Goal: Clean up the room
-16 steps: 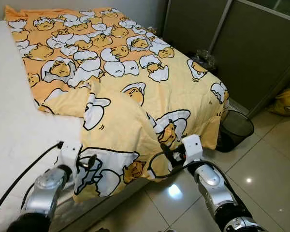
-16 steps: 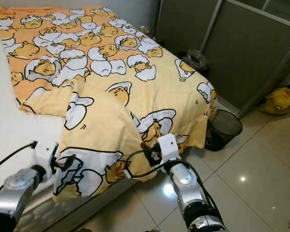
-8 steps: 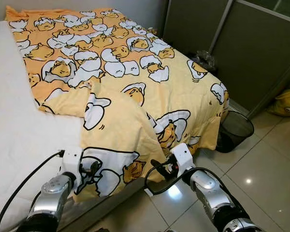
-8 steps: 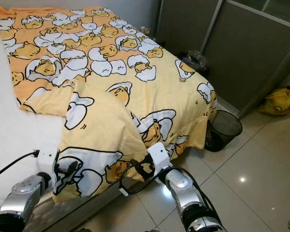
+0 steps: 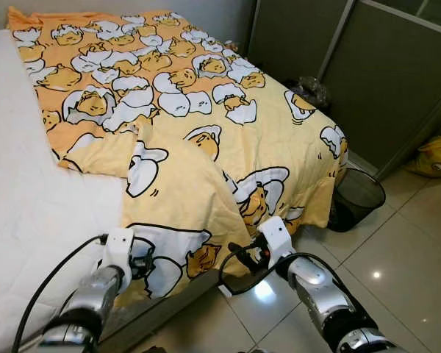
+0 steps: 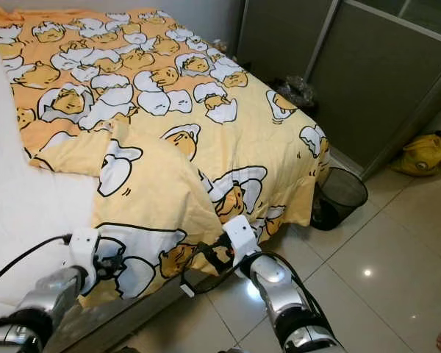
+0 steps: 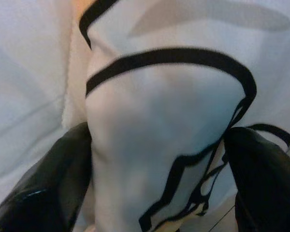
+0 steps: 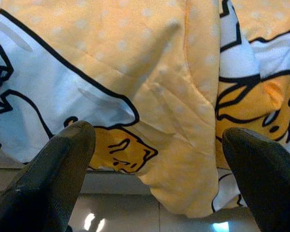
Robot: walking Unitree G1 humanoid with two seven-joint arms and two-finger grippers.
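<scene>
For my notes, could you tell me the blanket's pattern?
Yellow-orange blanket with cartoon eggs; left eye view.

Blanket point(image 5: 184, 147) spread over bed point(image 5: 22, 198), front edge hanging off. Bin point(image 5: 356, 197) on floor point(image 5: 404, 243) right of bed, bag point(image 5: 435, 154) behind it.

no readable text, labels, brands, numbers or signs on anything in view.

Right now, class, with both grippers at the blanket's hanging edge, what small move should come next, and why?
Probably close both grippers on the blanket. The left gripper and right gripper each stand open with fabric between the fingers, so neither has a hold yet.
</scene>
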